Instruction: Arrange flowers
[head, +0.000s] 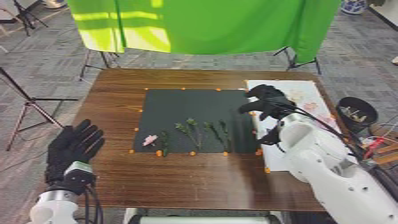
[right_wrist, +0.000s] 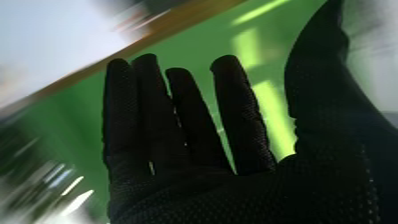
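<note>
**Open black-gloved hands at a brown table (head: 124, 185) with flowers**

On the dark mat (head: 169, 102), toward the near left corner: a pink flower (head: 149, 140), with green sprigs (head: 192, 122) to its right. Over the meeting of mat and white sheet (head: 289, 88), on the far side: the right hand (head: 266, 101), fingers (right_wrist: 242, 117) straight, thumb well apart. At the table's left edge: the left hand (head: 74, 150), fingers extended.

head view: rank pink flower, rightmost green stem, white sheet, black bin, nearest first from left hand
From left hand:
1. Pink flower, left on black mat
2. Rightmost green stem, right on mat
3. White sheet, table's right
4. Black bin, beyond table's right edge
</note>
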